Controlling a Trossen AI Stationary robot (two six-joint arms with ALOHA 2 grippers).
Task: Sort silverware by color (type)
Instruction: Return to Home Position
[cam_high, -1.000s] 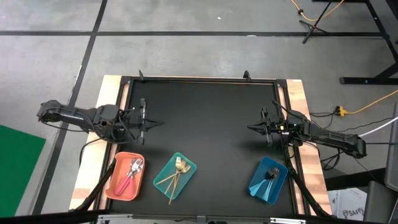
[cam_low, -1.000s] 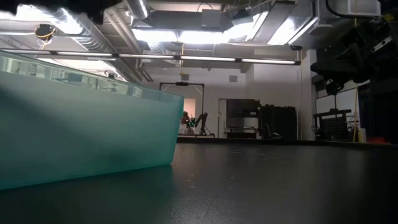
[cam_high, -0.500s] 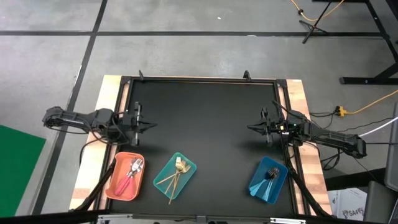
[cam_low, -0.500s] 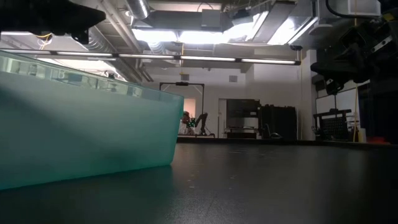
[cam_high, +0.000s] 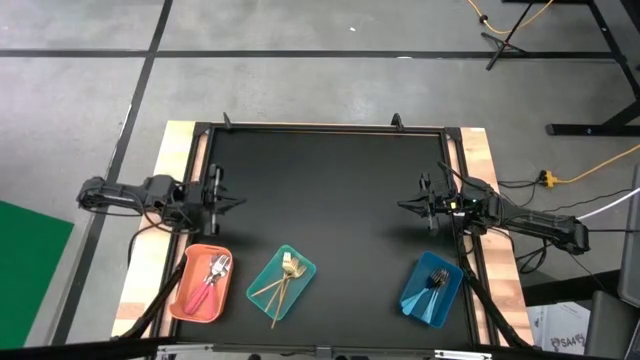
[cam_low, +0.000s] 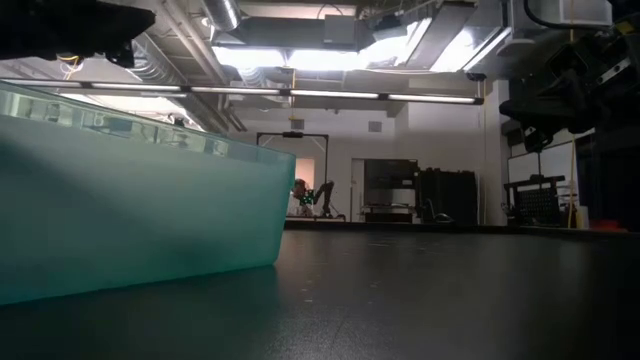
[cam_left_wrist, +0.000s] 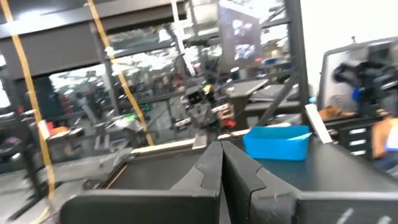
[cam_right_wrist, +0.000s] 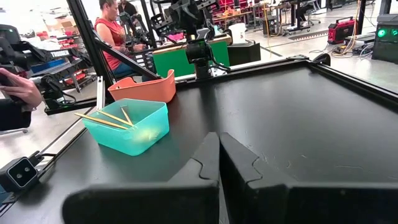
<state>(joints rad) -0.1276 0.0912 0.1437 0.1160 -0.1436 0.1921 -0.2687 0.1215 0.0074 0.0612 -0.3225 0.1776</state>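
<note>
Pink-handled silverware (cam_high: 212, 278) is held in the orange plastic tray (cam_high: 190, 298), gold pieces (cam_high: 283, 280) in the teal tray (cam_high: 303, 270), blue-handled pieces (cam_high: 435, 281) in the blue tray (cam_high: 418, 298). With left gripper (cam_high: 232, 199) and right gripper (cam_high: 404, 206) pressed together, only homing is judged left.

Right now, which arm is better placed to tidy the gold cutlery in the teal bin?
Likely left. The left gripper is nearer the teal bin holding the gold cutlery; the right gripper hangs farther, by the blue bin.

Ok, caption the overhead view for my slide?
Silverware sorted into orange tray, teal tray and blue tray; left gripper and right gripper shut at opposite table edges.
</note>
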